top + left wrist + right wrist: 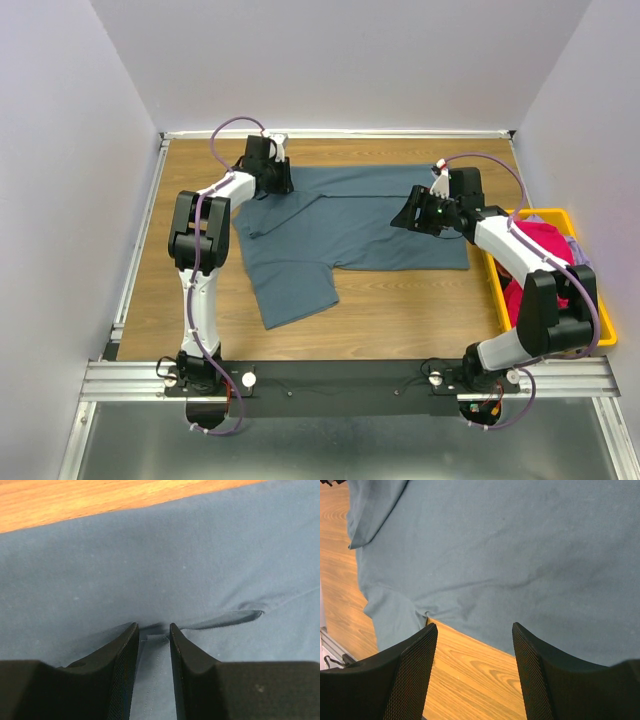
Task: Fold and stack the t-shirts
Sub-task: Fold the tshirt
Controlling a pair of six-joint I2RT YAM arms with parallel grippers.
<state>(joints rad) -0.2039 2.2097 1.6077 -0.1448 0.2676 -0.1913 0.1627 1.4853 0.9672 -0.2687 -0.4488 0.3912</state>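
Closing on one blue-grey t-shirt (370,225) — left tool (153,628); right tool (475,626) gaping, empty — one pink t-shirt (545,245) in bin (497,275).

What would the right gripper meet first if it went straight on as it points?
Probably the edge of the blue-grey t-shirt, just ahead of the right gripper, jaws open; depth is unclear, so the wooden table might come first.

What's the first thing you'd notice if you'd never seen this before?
A big blue-grey t-shirt lies spread across the middle of the wooden table. The left end effector is closing on a fold at its far left corner; the right end effector stands open over its right side. A bright pink shirt sits in a yellow bin at the right.
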